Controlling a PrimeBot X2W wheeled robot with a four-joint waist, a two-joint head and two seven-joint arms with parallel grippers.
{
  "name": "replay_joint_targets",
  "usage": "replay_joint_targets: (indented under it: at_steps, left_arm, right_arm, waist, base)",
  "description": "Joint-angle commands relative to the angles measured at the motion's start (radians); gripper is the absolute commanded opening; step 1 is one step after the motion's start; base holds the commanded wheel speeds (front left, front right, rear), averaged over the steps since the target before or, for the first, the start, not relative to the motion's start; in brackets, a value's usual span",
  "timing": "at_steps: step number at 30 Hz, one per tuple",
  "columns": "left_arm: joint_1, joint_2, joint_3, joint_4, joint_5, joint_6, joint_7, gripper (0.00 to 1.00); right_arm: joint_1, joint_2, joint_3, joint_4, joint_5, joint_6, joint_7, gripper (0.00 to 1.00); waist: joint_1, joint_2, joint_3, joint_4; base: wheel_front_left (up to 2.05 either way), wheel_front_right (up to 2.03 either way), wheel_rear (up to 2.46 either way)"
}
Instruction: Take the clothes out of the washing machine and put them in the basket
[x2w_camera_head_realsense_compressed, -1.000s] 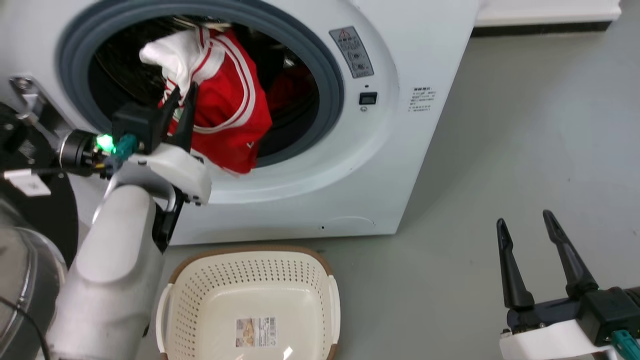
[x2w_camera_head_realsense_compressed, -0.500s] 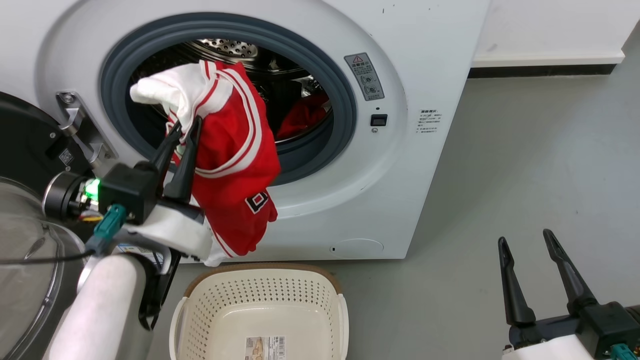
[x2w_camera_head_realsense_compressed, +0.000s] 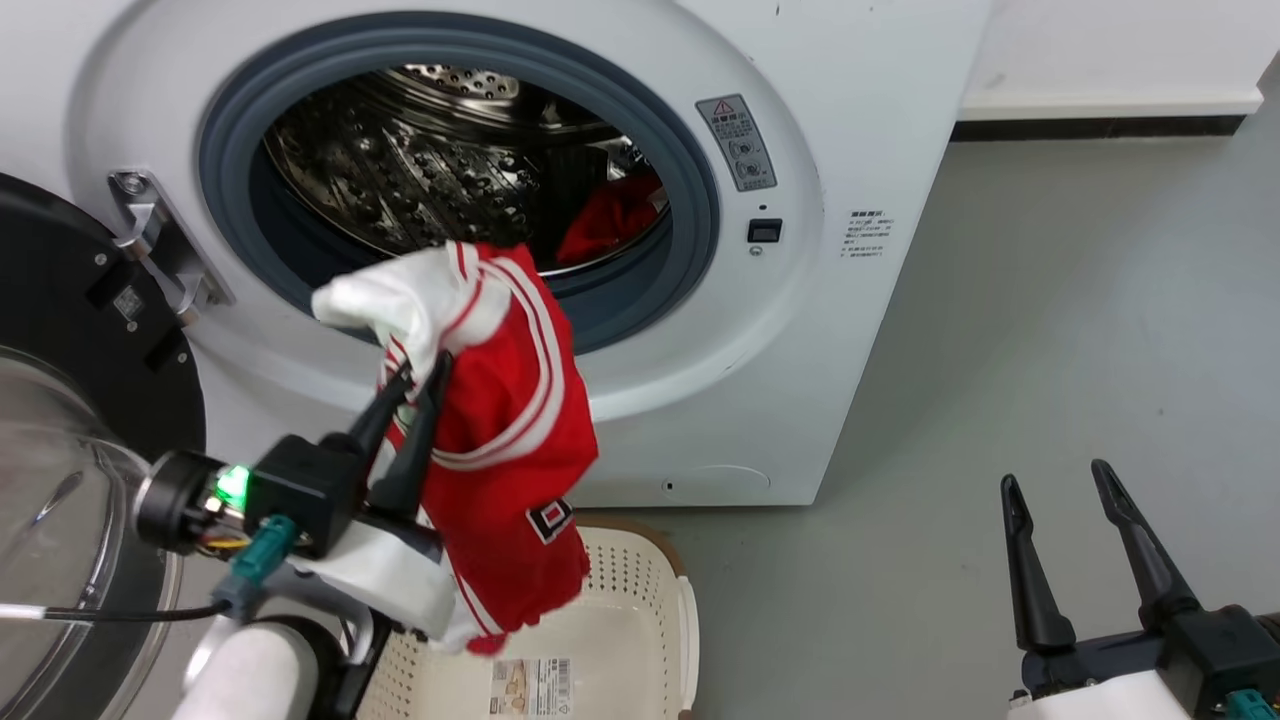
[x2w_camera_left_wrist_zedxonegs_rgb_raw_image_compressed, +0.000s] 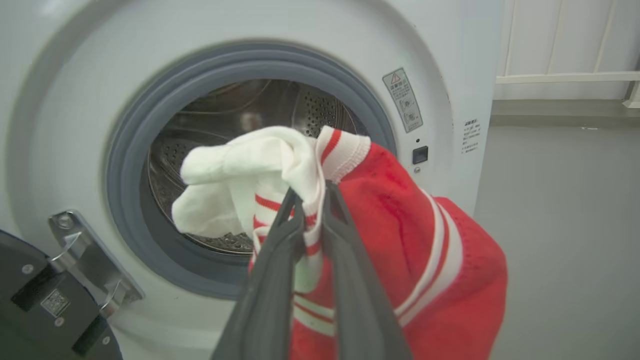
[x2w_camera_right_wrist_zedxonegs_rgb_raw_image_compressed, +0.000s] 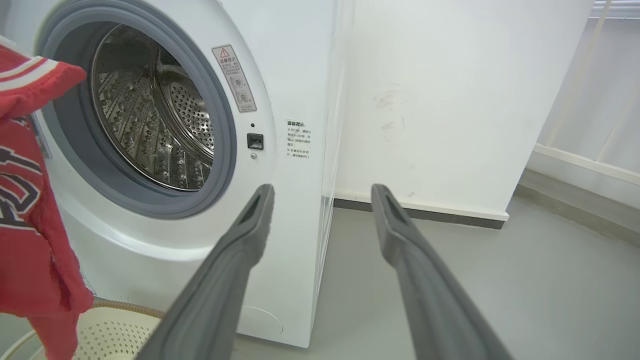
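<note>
The left gripper (x2w_camera_head_realsense_compressed: 422, 366) has its two dark fingers pinched almost together on a fold of a red and white jersey (x2w_camera_head_realsense_compressed: 515, 440), gripping it just below the white collar part, with only the cloth between the tips. The jersey hangs clear of the washer (x2w_camera_head_realsense_compressed: 860, 120), in front of the porthole's six o'clock, white end up at eleven o'clock of the fingers and the red body with its white stripes and a boxed letter drooping toward five o'clock. Straight below, at the jersey's six o'clock, sits the basket (x2w_camera_head_realsense_compressed: 645, 600) on the floor (x2w_camera_head_realsense_compressed: 1050, 330), close against the washer's base; the hem hangs over the basket's far left part, and I cannot tell whether it touches the plastic. A paper label (x2w_camera_head_realsense_compressed: 530, 685) shows on the basket's bottom. Inside the steel drum (x2w_camera_head_realsense_compressed: 400, 170) a red garment (x2w_camera_head_realsense_compressed: 610, 215) lies at about three o'clock of the opening. The door (x2w_camera_head_realsense_compressed: 60, 300) stands swung open at the porthole's nine o'clock. The right gripper (x2w_camera_head_realsense_compressed: 1056, 478) waits low at the washer's four o'clock, over bare floor, fingers spread wide apart and holding nothing.
</note>
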Motion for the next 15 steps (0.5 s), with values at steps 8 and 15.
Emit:
replay_joint_targets:
  at_steps: [8, 15]
  left_arm:
    - [0.036, -0.044, -0.068, 0.172, -0.025, -0.032, -0.042, 0.0]
    - [-0.038, -0.08, -0.083, 0.399, -0.052, -0.061, -0.097, 0.0]
  right_arm:
    - [-0.077, 0.002, -0.023, -0.022, 0.001, -0.001, -0.002, 1.0]
    - [-0.151, 0.002, -0.035, -0.04, 0.005, -0.001, -0.002, 1.0]
  waist:
    - [0.0001, -0.0001, 0.154, -0.025]
    - [0.0001, -0.0001, 0.3, -0.059]
  base:
    - [0.0, 0.0, 0.0]
    - [0.0, 0.0, 0.0]
